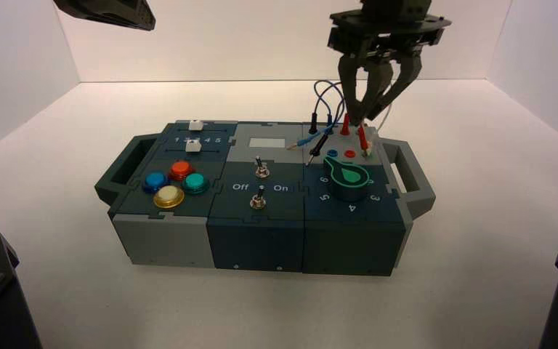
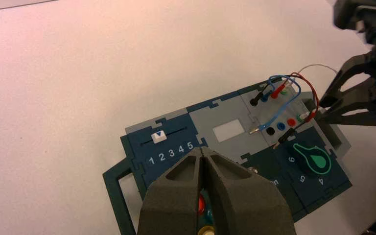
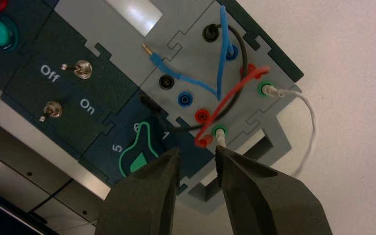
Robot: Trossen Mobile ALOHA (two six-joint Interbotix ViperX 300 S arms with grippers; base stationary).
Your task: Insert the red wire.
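Observation:
The red wire (image 3: pixel 230 93) loops over the grey socket panel (image 3: pixel 186 49) at the box's back right. One of its plugs stands in a back socket (image 3: pixel 247 71). Its other red plug (image 3: pixel 203 142) lies loose on the panel beside a green socket (image 3: pixel 219 130), close to an empty red socket (image 3: pixel 202 116). My right gripper (image 3: pixel 197 154) hangs open just above that loose plug (image 1: pixel 363 138), nothing between its fingers; in the high view the right gripper (image 1: pixel 367 113) is over the panel. My left gripper (image 2: pixel 203 151) is shut and empty, parked high at the back left (image 1: pixel 109 13).
A blue wire (image 3: pixel 223 54), a black wire (image 3: pixel 240 49) and a white wire (image 3: pixel 308 112) share the panel. The green knob (image 1: pixel 349 178) sits just in front of it, two toggle switches (image 1: pixel 260 182) in the middle, coloured buttons (image 1: pixel 178 182) on the left. The box's right handle (image 1: pixel 414 182) is beside the gripper.

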